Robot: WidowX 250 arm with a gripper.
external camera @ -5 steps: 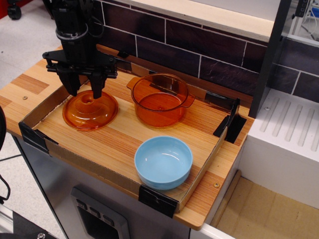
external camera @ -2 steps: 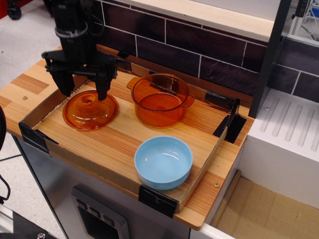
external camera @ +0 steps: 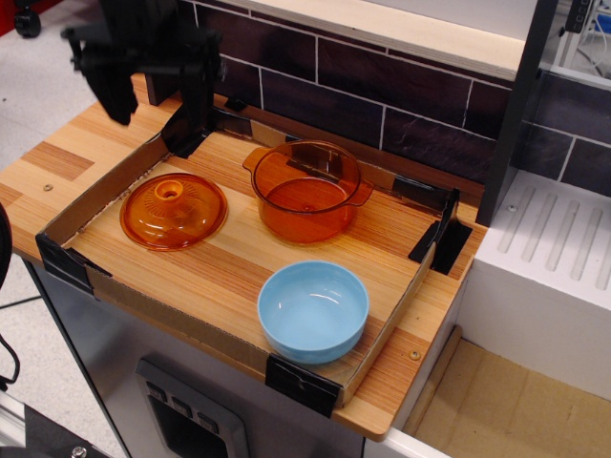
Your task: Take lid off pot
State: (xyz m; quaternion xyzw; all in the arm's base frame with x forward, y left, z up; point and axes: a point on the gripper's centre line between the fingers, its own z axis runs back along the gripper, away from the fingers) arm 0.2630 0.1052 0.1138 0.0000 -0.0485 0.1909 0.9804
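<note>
The amber-orange glass lid (external camera: 173, 211) lies flat on the wooden tray floor at the left, its ring knob up. The amber-orange glass pot (external camera: 307, 191) stands uncovered to the right of it, near the back wall, with its two side handles showing. My black gripper (external camera: 156, 113) hangs open and empty well above the lid, towards the back left. Its two fingers stand wide apart. One fingertip (external camera: 122, 105) is at the left, the other (external camera: 196, 113) at the right.
A light blue bowl (external camera: 313, 311) sits at the front of the tray. A low cardboard wall (external camera: 91, 200) with black corner brackets rims the tray. A dark tiled wall (external camera: 382, 105) runs behind it. A white unit (external camera: 549, 277) stands at the right.
My gripper has opened, let go of the lid's knob and risen straight up and slightly back. The lid stays on the tray floor; the pot and bowl have not moved.
</note>
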